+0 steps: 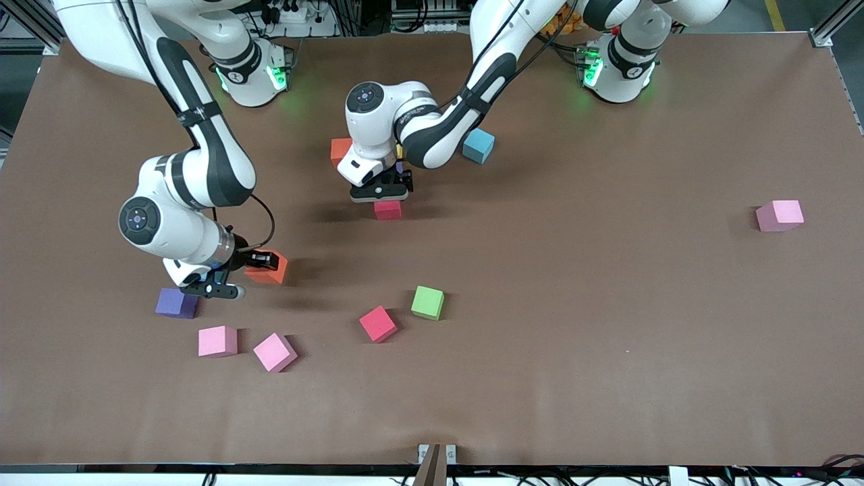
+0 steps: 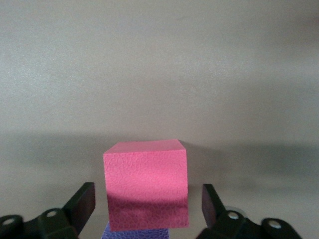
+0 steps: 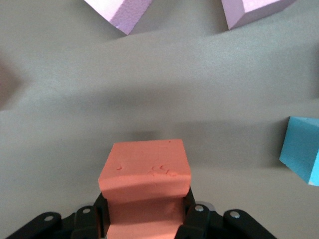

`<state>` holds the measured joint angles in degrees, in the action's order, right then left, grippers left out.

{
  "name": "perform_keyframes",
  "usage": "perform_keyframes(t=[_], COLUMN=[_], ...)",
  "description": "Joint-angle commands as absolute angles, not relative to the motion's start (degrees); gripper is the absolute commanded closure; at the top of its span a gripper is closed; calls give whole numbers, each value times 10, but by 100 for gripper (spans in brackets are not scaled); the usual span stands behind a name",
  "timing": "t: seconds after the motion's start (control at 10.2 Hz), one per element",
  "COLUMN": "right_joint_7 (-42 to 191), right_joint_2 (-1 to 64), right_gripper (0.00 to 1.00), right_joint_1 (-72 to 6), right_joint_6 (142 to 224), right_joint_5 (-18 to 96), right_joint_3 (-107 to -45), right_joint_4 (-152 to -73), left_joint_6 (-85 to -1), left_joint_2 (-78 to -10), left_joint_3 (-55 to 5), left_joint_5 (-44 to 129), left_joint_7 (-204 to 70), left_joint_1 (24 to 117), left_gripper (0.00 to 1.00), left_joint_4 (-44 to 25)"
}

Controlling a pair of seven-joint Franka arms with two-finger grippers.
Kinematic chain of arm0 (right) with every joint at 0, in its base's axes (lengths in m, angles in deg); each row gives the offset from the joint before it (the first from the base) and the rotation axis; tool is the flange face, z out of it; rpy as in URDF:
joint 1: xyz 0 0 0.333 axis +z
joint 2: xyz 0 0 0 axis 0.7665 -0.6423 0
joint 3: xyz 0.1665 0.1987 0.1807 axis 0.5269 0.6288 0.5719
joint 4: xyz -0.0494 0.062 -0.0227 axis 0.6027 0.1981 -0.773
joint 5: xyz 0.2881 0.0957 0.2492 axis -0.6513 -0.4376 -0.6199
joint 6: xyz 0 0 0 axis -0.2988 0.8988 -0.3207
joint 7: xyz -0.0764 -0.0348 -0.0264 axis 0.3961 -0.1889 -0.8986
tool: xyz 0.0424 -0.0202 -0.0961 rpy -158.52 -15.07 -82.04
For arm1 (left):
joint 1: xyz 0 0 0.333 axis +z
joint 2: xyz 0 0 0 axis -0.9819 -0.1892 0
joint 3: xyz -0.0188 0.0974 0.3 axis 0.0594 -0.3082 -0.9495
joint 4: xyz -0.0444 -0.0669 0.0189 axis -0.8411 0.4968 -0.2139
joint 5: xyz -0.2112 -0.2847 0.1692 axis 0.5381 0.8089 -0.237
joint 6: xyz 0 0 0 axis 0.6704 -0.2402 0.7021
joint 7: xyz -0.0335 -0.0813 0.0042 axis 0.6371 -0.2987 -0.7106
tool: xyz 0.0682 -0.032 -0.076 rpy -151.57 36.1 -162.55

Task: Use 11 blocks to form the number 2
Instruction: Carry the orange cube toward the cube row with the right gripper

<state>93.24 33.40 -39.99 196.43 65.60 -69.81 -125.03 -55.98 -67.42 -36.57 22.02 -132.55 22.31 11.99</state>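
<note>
Mid-tabletop, the left hand [image 2: 147, 209] gapes around a red block [image 2: 147, 189]; lift straight. Right hand [image 3: 147, 219] clamps an orange block [image 3: 145, 172].

Centre block [image 1: 388, 210]: on the table [image 1: 607, 351], under the left gripper [image 1: 379, 196], clear of its spread fingers.
Held block [image 1: 278, 271]: clamped in the right gripper [image 1: 260, 262], toward the right arm's end.
Edge block [image 1: 177, 303]: just beside that gripper.
Twin blocks [image 1: 217, 341] [image 1: 275, 352]: near each other, nearer the camera than the edge block.
Middle pair [image 1: 378, 324] [image 1: 428, 302]: nearer the camera than the centre block.
Lone block [image 1: 779, 215]: left arm's end, well apart.
</note>
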Motion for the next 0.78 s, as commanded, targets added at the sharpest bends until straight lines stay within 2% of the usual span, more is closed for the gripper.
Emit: perform_keyframes(t=[0.0,0.49,0.68], right_joint_7=[996,1232,1240], right_joint_2=[321,317,322], right_gripper=[100,100,100], right_joint_1=[-391,-352,-360], right_joint_6=[1964,1948,1906], right_joint_5=[648,649,648], right_joint_3=[-697,-697,-696], right_joint_4=[-1239,-1249,-1256], left_joint_6=[-561,-559,-558], left_joint_2=[-658,-664,-664], left_joint_3=[-366,-365,-366], left_joint_5=[203,204,204], left_joint_7=[-1345,-1345,-1346], left_joint_1=[222,220,220], left_gripper=[0,0,0], left_joint_4=[109,107,107])
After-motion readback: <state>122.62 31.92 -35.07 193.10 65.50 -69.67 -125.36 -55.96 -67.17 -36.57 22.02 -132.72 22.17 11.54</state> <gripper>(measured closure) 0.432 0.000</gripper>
